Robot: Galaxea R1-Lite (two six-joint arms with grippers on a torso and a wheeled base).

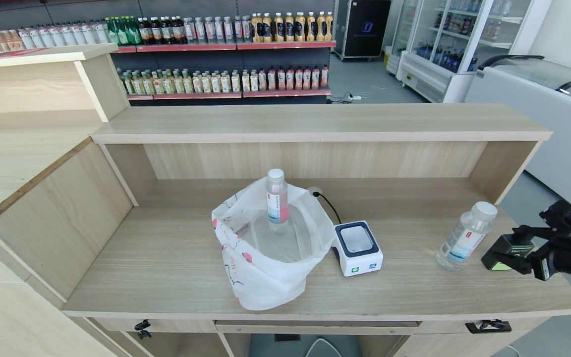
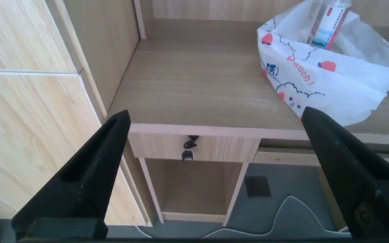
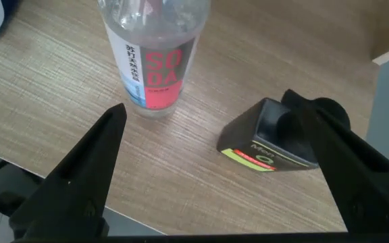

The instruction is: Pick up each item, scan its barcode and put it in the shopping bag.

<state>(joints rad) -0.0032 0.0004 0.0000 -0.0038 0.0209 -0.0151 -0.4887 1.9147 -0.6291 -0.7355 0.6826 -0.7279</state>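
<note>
A clear soda bottle (image 1: 464,235) with a red and white label (image 3: 155,61) stands upright on the right part of the wooden counter (image 1: 166,267). My right gripper (image 1: 518,248) (image 3: 204,104) hovers open just right of it, low over the counter's right end. A small black box with a green label (image 1: 501,255) (image 3: 269,145) lies between the bottle and that gripper. The white shopping bag (image 1: 246,267) (image 2: 316,74) stands open mid-counter with another bottle (image 1: 277,201) (image 2: 329,23) upright inside. The white barcode scanner (image 1: 357,248) sits right of the bag. My left gripper (image 2: 216,113) is open, in front of the counter's left part.
A raised shelf (image 1: 315,124) overhangs the back of the counter, and a side panel (image 1: 57,213) walls its left. Drawers with black locks (image 2: 189,148) (image 1: 487,326) run under the front edge. The scanner's cable (image 1: 329,204) trails to the back.
</note>
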